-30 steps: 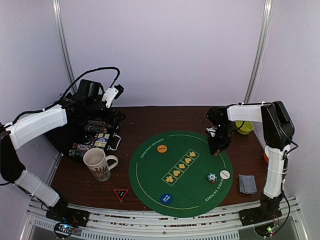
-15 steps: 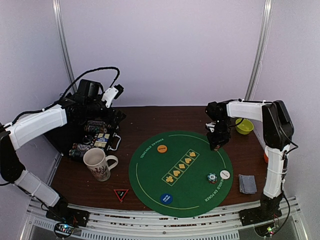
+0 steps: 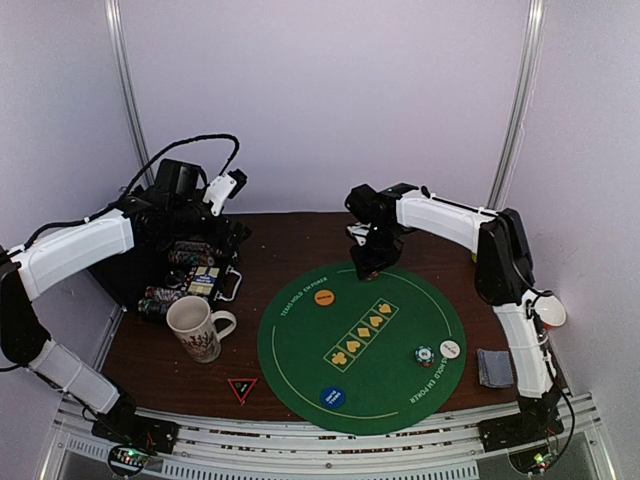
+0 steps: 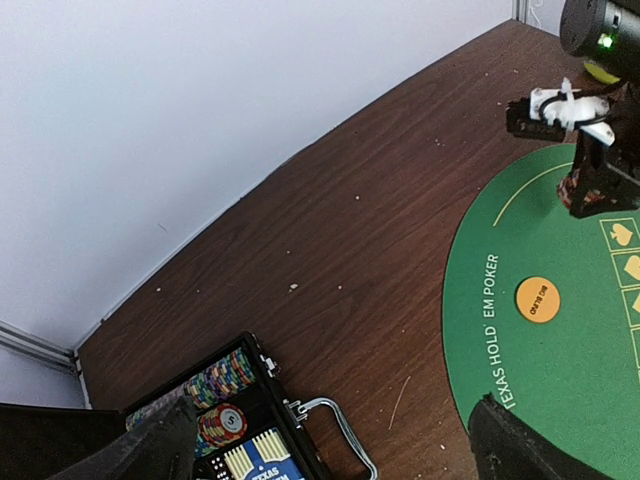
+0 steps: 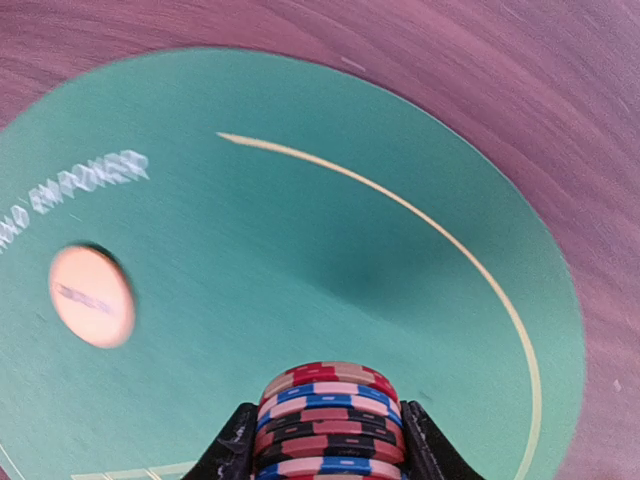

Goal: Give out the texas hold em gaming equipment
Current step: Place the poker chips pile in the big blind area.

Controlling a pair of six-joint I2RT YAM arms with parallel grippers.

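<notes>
above far edge of mat [image 5: 250, 230] | chip stack [image 5: 325, 405] between jaws | right gripper [image 5: 325, 445] clamped on it

Green mat [image 4: 560, 390]: "TEXAS HOLD'EM POKER"; orange button [image 4: 538, 299]: "BIG BLIND"

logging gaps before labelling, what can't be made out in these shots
- Right wrist view: chip stack in the right pincer, bottom cut off by the frame edge; orange button lettering blurred.
- Left wrist view: chip case cut off by the bottom edge.
- Top view: card pile too small to count.
</notes>
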